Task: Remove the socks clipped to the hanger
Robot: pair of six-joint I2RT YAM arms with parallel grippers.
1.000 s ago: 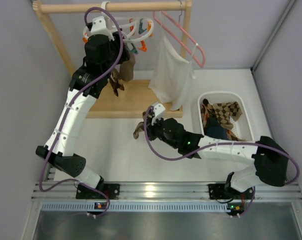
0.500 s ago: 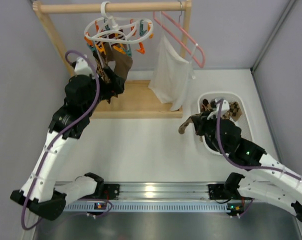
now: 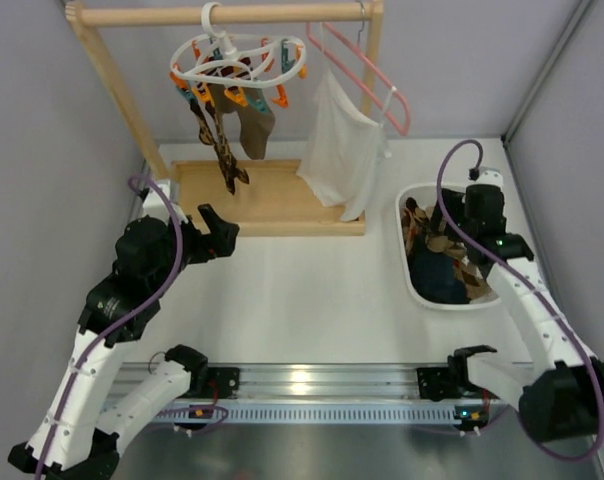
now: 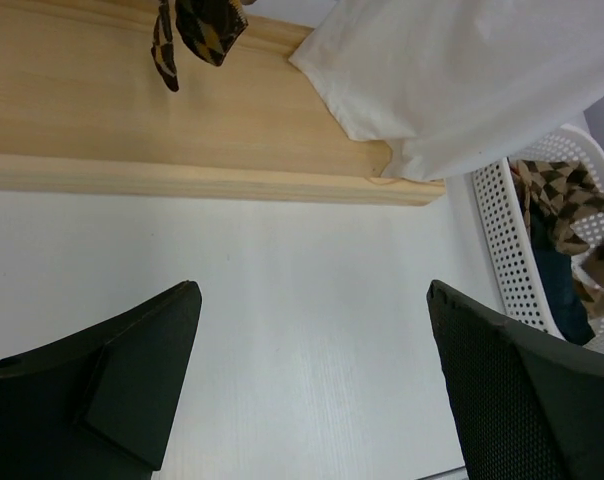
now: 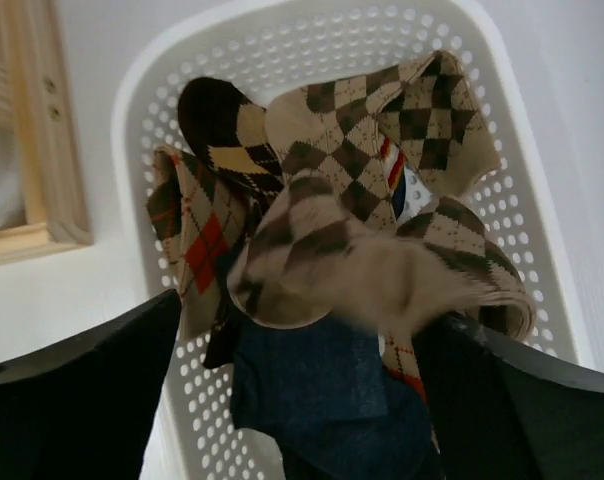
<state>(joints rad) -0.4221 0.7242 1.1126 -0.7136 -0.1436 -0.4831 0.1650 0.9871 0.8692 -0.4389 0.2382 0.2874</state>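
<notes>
The right gripper (image 5: 312, 305) gapes wide over the basket (image 3: 402, 235), a sock (image 5: 362, 265) loose beneath; the left gripper (image 4: 312, 290) is wide, empty. More socks (image 3: 227, 135) hang from the hanger (image 3: 232, 63) — grip just under the clips (image 3: 284, 95), pull straight down.

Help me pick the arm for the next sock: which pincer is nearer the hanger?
Left. The left pincer is just in front of the rack base, below the hanger. The right pincer is far to the right, over the basket.
</notes>
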